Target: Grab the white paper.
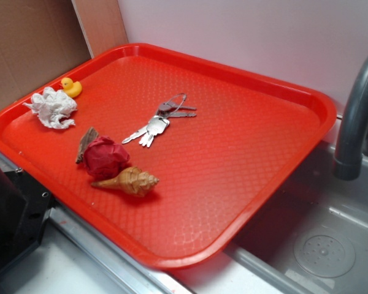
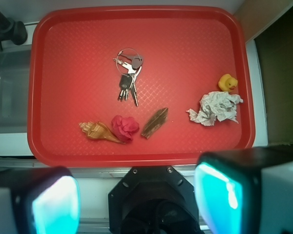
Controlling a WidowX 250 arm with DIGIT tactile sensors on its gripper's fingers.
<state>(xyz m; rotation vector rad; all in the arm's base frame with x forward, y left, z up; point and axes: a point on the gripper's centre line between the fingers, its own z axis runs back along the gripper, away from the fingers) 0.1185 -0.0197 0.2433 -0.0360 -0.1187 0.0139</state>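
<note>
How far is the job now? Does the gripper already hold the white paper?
Not yet. Nothing looks done: the crumpled white paper wad lies untouched on the red plastic tray, beside the small yellow rubber duck. The gripper is open, high above the tray's near edge, holding nothing. Moving over, descending and grasping all remain.

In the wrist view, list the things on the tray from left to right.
Seashell → red paper ball → brown bark-like piece → white paper. The keys and the yellow duck overlap others sideways, so they are left out.
</note>
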